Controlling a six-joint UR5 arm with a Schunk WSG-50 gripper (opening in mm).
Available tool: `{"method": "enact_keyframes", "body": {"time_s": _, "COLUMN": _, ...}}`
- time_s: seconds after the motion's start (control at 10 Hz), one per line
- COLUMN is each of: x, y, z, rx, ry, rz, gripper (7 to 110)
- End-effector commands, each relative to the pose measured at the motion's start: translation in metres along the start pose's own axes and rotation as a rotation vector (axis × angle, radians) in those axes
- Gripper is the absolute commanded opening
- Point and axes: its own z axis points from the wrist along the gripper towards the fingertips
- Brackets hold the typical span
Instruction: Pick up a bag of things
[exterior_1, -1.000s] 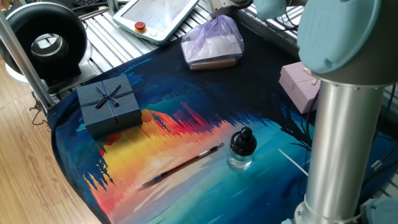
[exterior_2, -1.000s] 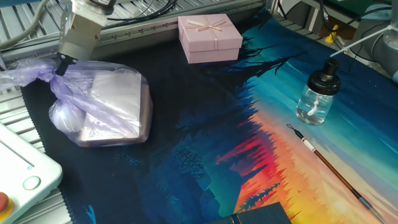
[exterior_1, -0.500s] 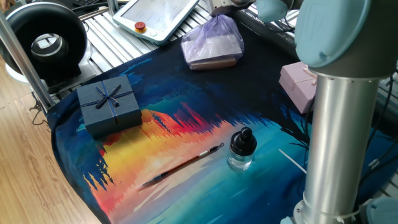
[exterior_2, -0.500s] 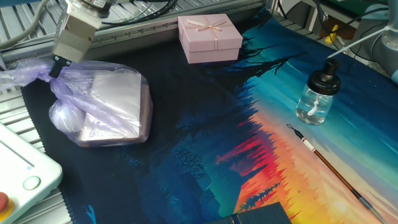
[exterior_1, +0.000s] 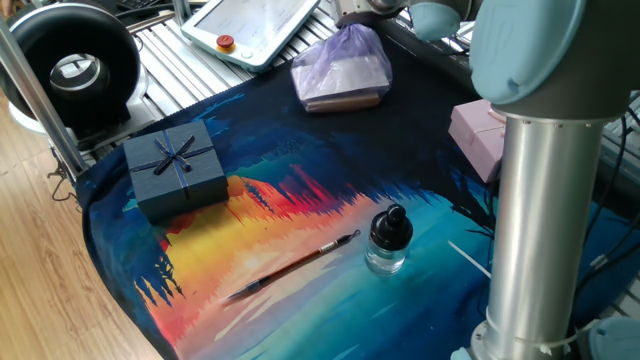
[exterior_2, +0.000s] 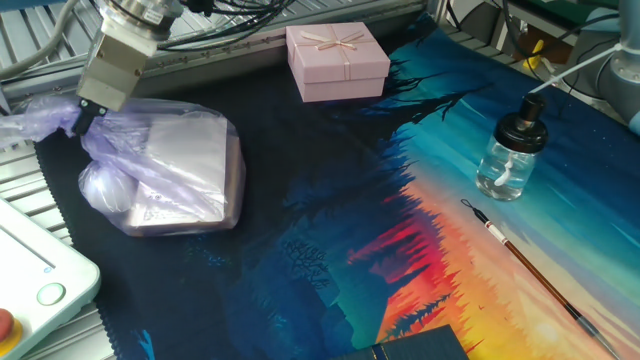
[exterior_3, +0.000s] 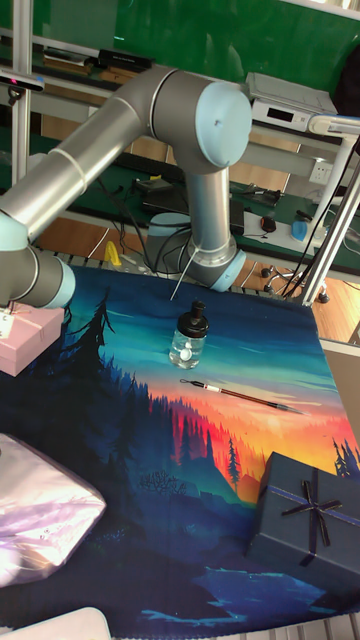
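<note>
Other fixed view shows your end effector (exterior_2: 78, 115) at the gathered neck of the bag of things (exterior_2: 165, 170), which sits on the desk (exterior_2: 300, 200); whether it's clamped, I cannot tell. Confirm a firm pinch, then lift straight up

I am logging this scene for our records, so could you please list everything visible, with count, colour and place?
bag of things: one, pale lilac, far dark end of the mat
pink gift box: one, mat edge beside the bag
dark blue gift box: one, opposite end of the mat
glass bottle: one, clear, black cap, mid-mat
brush: one, dark, lying near the bottle
pendant: one, white, beyond the mat
gripper: one, at the bag's gathered neck
</note>
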Motion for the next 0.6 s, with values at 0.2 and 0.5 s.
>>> {"method": "enact_keyframes", "body": {"time_s": 0.2, "x": 0.018, "y": 0.002, "z": 0.014, "rx": -0.004, "ry": 0.014, "rz": 0.005, "gripper": 66}}
{"method": "enact_keyframes", "body": {"time_s": 0.5, "x": 0.022, "y": 0.000, "z": 0.021, "rx": -0.008, "ry": 0.012, "rz": 0.011, "gripper": 66}}
